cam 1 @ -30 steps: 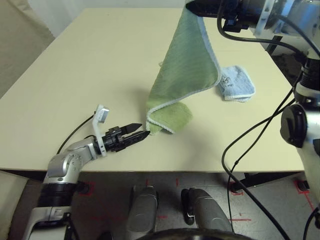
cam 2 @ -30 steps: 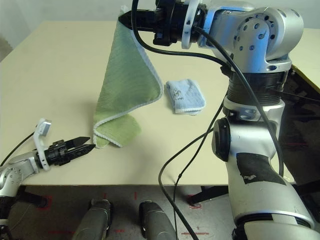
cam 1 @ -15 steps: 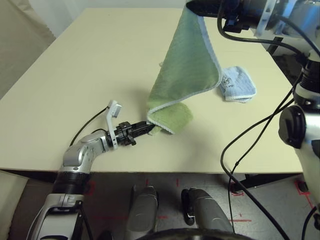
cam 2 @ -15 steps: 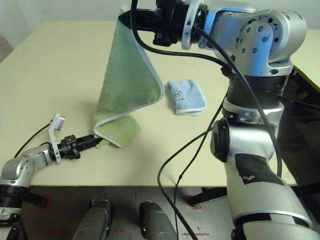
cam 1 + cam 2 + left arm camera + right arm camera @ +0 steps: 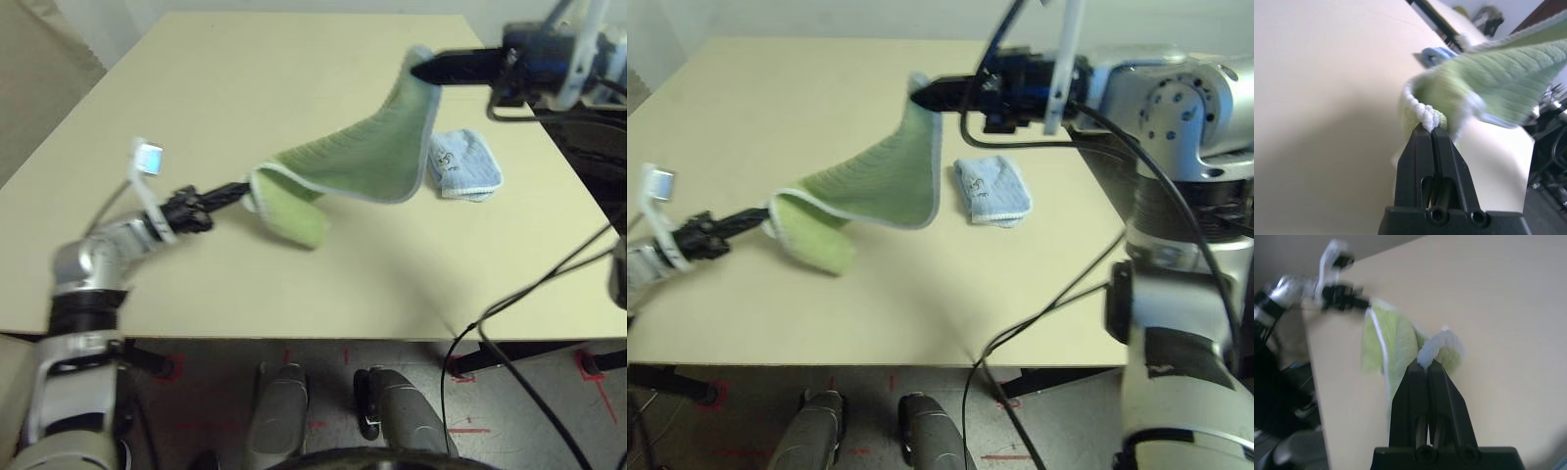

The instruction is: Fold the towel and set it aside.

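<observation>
Towel: the light green terry cloth towel with white stitched edging (image 5: pixel 343 166) hangs in the air above the cream worktop (image 5: pixel 225 78), stretched between the two tools and sagging in the middle; one loose flap droops near the worktop, and I cannot tell whether it touches.
Landmark: the small folded light blue towel (image 5: pixel 463 163) lies on the worktop just beside the raised end of the green towel, on the robot's right of it.
Left tool: the left tool (image 5: pixel 1430 128) is clamped on a bunched white corner of the green towel, on the far side of it from the blue towel.
Right tool: the right tool (image 5: pixel 1425 366) is pinched closed on another edge of the green towel, held higher, almost above the blue towel.
Done so far: two points of the towel are gripped and the cloth is lifted and spread between them.
Not yet done: no tidy fold shows; the cloth is one loose sagging sheet.
Left to do: judged from this, laying the towel flat, bringing the edges together, and placing the folded towel aside, probably near the blue towel.
Progress estimate: early, at the spreading stage.
</observation>
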Controlling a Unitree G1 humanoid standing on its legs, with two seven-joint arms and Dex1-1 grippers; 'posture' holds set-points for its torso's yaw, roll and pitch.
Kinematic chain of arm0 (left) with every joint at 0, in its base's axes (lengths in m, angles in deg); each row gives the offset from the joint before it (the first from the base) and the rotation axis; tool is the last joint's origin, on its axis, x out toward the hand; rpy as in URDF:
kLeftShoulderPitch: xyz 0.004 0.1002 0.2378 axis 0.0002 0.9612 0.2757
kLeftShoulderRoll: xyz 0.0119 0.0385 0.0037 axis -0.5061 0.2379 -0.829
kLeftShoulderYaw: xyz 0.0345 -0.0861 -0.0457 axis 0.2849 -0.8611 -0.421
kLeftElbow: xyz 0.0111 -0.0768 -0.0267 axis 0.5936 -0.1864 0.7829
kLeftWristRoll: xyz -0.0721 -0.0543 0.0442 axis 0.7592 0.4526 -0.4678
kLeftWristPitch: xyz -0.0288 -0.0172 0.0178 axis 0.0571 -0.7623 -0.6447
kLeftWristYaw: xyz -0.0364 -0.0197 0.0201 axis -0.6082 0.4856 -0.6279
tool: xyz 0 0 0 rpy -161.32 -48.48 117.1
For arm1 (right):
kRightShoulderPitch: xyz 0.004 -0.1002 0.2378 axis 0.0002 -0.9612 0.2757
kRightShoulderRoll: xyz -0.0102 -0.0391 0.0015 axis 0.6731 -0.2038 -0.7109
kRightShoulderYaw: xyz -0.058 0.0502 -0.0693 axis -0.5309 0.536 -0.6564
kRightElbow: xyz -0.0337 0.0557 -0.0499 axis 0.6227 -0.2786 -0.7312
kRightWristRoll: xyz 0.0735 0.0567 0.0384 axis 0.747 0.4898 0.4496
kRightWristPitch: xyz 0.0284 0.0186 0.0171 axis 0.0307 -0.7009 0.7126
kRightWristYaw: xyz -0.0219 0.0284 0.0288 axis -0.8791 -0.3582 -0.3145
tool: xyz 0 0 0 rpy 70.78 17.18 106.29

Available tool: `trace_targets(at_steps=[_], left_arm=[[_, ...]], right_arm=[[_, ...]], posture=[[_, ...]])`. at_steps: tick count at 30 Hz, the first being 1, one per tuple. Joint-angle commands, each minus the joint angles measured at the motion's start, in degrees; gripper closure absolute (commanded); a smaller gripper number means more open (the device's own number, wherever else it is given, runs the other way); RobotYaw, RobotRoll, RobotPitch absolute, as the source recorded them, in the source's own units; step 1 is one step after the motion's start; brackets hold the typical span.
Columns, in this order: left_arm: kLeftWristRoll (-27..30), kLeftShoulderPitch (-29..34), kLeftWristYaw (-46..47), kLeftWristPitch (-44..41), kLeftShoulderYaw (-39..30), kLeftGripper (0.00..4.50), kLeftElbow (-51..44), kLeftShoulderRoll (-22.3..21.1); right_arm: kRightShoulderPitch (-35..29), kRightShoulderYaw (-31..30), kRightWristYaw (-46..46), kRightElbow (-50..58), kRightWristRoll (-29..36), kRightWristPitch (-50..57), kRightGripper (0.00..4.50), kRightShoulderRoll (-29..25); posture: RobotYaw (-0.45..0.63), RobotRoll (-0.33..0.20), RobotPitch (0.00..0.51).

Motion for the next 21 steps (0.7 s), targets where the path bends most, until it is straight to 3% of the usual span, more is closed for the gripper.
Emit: trace_targets(at_steps=[1, 9, 16, 21], left_arm=[[-3.55, -3.78, -6.09, 1.15, 2.41, 4.47, 5.19, -3.99], [-13.53, -15.40, -17.47, 6.83, 9.28, 4.47, 17.80, -11.80], [-22.38, -28.28, -13.48, 23.01, 10.33, 4.47, 31.13, -10.31], [-27.92, -31.99, -15.91, 29.93, 12.82, 4.47, 34.88, -10.22]], right_arm=[[-0.47, -2.80, -6.49, -2.23, -2.91, -4.03, 4.50, -3.37], [-1.37, -8.62, -18.43, -12.65, -13.23, -16.47, 4.50, -8.19], [1.38, -11.87, -17.77, -26.12, -28.15, -39.71, 4.50, -5.28], [2.18, -9.68, -16.54, -27.54, -31.45, -51.46, 4.50, -1.76]], posture=[[0.04, 0.000, 0.134], [0.03, 0.000, 0.129], [0.04, 0.000, 0.129], [0.04, 0.000, 0.128]])
